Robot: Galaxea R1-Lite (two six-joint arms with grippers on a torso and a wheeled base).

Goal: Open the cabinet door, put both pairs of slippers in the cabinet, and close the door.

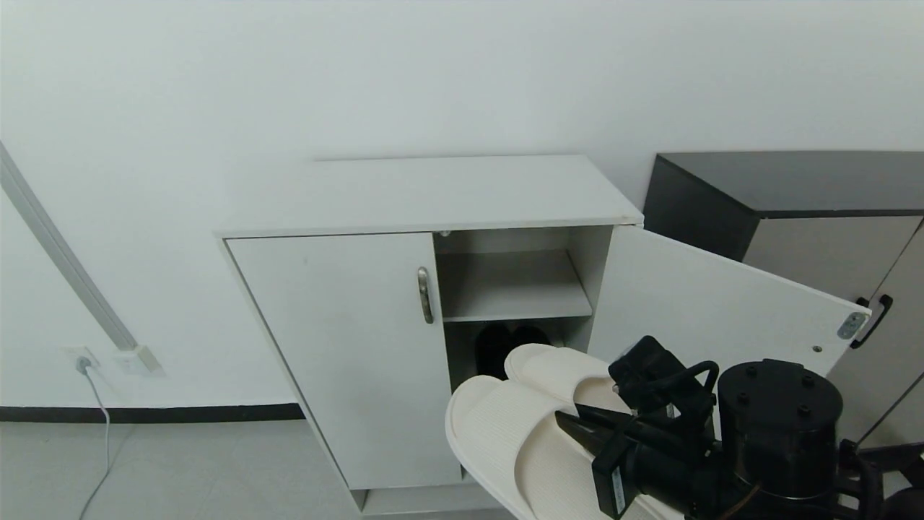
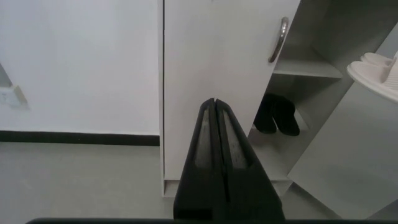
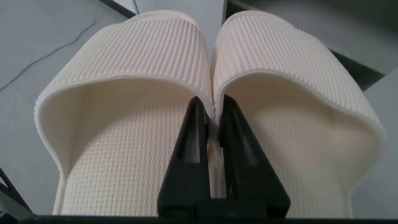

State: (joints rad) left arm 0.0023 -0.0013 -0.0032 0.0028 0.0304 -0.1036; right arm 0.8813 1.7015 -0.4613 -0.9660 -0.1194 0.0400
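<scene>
My right gripper (image 1: 570,417) is shut on a pair of cream slippers (image 1: 512,426), pinching their two inner edges (image 3: 213,118) together. It holds them in the air in front of the white cabinet (image 1: 433,209), level with the lower compartment. The right door (image 1: 715,303) stands open; the left door (image 1: 339,347) with its metal handle (image 1: 425,295) is closed. A pair of black slippers (image 1: 509,343) sits on the lower shelf, also seen as black slippers (image 2: 278,115) in the left wrist view. My left gripper (image 2: 215,102) is shut and empty, facing the closed left door.
A dark cabinet (image 1: 794,209) stands right of the white one, close behind the open door. The upper shelf (image 1: 512,289) is bare. A wall socket with a cable (image 1: 90,375) is at the left, above grey floor.
</scene>
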